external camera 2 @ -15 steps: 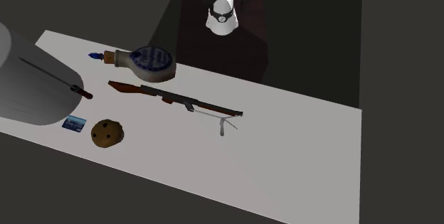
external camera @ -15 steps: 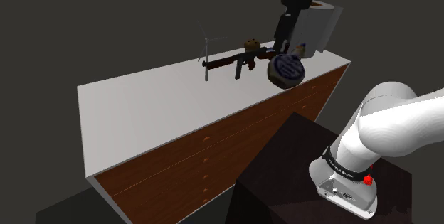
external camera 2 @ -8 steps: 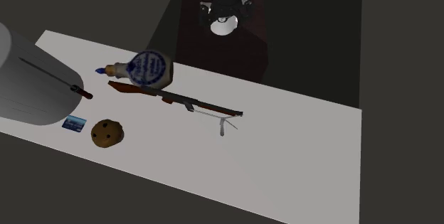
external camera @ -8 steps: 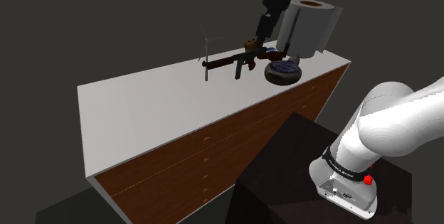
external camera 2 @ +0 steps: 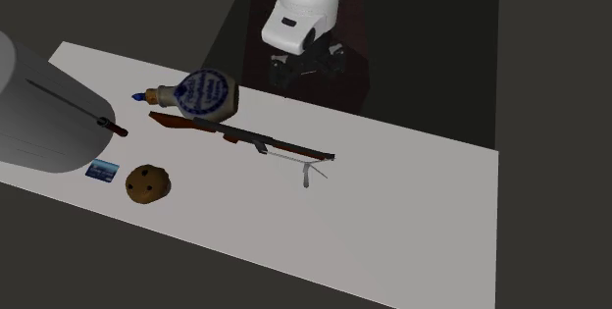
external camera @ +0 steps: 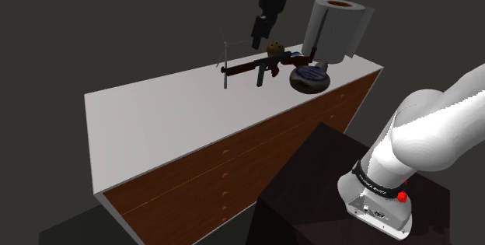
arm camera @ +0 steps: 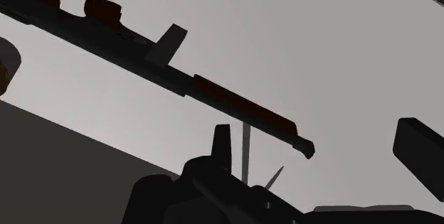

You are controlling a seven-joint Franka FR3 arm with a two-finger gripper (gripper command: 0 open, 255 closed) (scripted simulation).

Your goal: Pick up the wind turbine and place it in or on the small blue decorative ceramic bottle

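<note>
The wind turbine is a thin grey mast with fine blades, standing about midway between the dresser top's front and far edges, at the toy rifle's muzzle. In the second exterior view the wind turbine is a small grey shape. The bottle is a round, flat, blue-and-white patterned flask lying on its side against the rifle's stock; the bottle shows its patterned face. My gripper hangs open above the table between turbine and cookie, holding nothing. From the wrist, the gripper has its fingers wide apart, with the turbine mast just beside one.
A brown toy rifle lies across the white dresser top. A cookie, a small blue card and a big paper roll stand at the bottle's end. The robot's dark stand is in front of the drawers.
My gripper has swung from above the bottle toward the shoulder view's left, nearer the turbine. The bottle shifted against the rifle a second ago and has since lain still.
</note>
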